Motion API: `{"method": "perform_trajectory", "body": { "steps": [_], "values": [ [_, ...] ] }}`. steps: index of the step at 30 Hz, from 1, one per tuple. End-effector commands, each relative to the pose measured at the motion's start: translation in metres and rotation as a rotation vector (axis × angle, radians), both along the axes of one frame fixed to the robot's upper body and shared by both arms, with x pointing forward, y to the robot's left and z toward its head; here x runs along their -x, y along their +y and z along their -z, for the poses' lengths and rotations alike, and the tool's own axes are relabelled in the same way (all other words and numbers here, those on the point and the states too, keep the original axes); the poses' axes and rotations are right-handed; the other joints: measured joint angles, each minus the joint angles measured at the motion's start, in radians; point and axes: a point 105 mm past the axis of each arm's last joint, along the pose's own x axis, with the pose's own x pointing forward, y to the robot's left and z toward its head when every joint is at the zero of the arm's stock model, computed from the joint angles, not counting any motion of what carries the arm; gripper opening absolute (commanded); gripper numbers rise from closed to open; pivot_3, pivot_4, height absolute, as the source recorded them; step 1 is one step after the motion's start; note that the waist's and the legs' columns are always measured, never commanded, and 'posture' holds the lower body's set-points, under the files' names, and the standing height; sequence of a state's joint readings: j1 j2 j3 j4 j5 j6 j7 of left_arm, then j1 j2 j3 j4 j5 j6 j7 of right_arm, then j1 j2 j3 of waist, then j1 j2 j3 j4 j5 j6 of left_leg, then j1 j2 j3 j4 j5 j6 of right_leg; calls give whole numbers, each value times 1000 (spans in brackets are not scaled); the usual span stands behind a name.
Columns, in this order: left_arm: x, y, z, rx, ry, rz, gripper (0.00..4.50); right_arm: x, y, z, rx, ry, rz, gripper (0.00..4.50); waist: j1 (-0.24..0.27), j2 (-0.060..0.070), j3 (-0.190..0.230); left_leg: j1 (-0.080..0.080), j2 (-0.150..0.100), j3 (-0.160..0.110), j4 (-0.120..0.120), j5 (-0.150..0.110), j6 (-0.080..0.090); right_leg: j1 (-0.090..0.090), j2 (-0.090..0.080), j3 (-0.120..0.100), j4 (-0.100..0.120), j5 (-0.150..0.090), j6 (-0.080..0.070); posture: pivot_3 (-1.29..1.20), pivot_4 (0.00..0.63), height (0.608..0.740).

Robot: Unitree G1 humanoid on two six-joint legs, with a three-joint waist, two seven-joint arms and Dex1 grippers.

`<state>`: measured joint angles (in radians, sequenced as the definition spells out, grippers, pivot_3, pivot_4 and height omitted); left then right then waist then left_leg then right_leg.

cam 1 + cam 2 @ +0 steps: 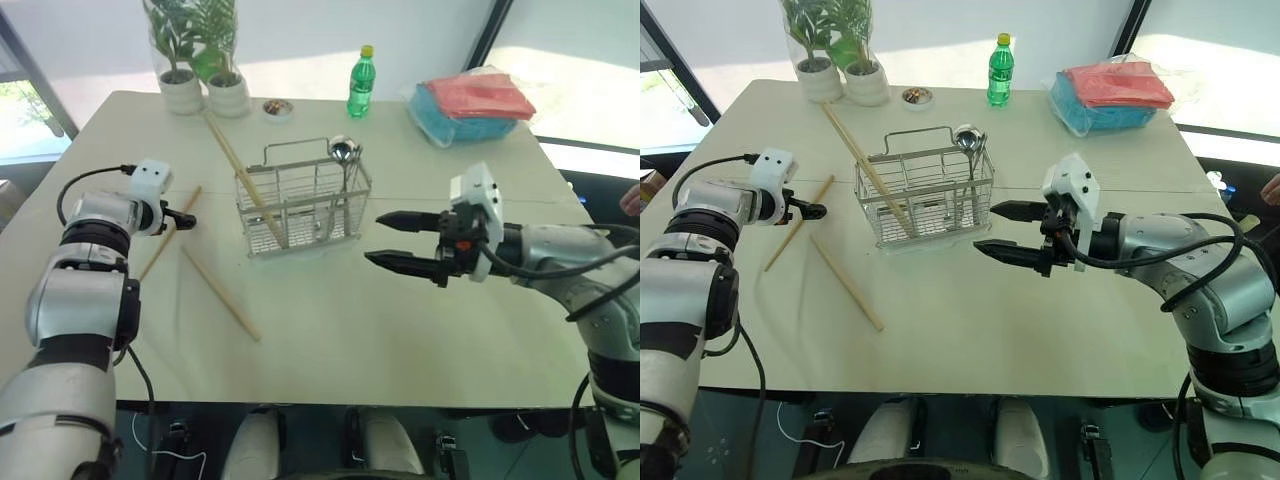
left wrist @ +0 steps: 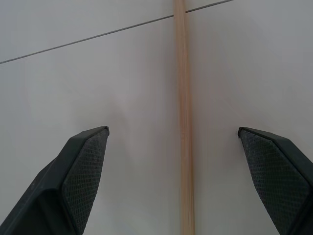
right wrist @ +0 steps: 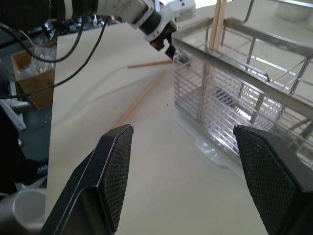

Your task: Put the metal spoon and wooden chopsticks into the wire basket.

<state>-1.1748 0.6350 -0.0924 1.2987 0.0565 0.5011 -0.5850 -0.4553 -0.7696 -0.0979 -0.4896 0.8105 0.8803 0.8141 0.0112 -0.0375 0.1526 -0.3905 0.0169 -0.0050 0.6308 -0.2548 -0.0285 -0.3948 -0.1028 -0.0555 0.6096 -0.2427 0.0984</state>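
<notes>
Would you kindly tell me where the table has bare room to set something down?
The near table between the basket and the front edge is bare, as is the right side below the blue-and-red pack. Left of the basket is crowded: two chopsticks and the left gripper. The far edge holds plants and a bottle.

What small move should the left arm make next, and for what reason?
Probably lower the left gripper a little and close it. Its fingers are wide open on either side of one wooden chopstick that lies flat on the table, not yet touching it. The wire basket already holds the metal spoon and two other chopsticks.
</notes>
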Motion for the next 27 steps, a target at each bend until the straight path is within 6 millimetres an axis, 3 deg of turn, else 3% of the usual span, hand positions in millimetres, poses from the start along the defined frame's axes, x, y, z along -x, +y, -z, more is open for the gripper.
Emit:
{"method": "perform_trajectory", "body": {
  "steps": [1,2,8,10,15,20,23,27],
  "values": [
    [3,3,4,16,17,-32,3952,1,0,-18,-37,-58,8,3452,0,0,0,0,0,0,0,0,0,0,0,0,0,0,0,0,150,717],
    [3,2,5,20,22,-27,3744,1,-1,-18,-42,-56,14,3452,0,0,0,0,0,0,0,0,0,0,0,0,0,0,0,0,150,717],
    [4,4,5,36,23,-50,773,0,-2,-19,-56,-45,28,3452,-5,0,0,1,0,0,0,0,0,0,0,0,1,0,0,0,150,717],
    [5,7,4,37,23,-65,18,0,-3,-18,-55,-41,25,3452,-6,0,0,1,0,0,0,0,0,0,0,0,1,0,0,0,150,717],
    [8,22,1,36,3,-137,18,4,-3,-15,-46,-28,4,3452,-8,0,0,1,0,0,0,0,0,0,0,0,1,0,0,0,150,717],
    [2,43,-28,48,-163,-262,18,5,-6,-13,-33,-22,3,3452,-8,-1,0,0,0,0,0,0,0,-1,0,0,1,0,0,0,150,717],
    [-11,39,-70,26,-378,-175,18,6,-9,-14,-21,-27,5,3452,1,-1,0,0,0,0,0,0,0,-1,0,0,2,0,0,0,150,717],
    [-9,24,-166,269,-791,-48,18,7,-14,-19,-22,-41,15,3452,5,-5,1,-2,0,0,0,0,0,0,-1,-1,1,0,0,0,150,717]
  ]
}}
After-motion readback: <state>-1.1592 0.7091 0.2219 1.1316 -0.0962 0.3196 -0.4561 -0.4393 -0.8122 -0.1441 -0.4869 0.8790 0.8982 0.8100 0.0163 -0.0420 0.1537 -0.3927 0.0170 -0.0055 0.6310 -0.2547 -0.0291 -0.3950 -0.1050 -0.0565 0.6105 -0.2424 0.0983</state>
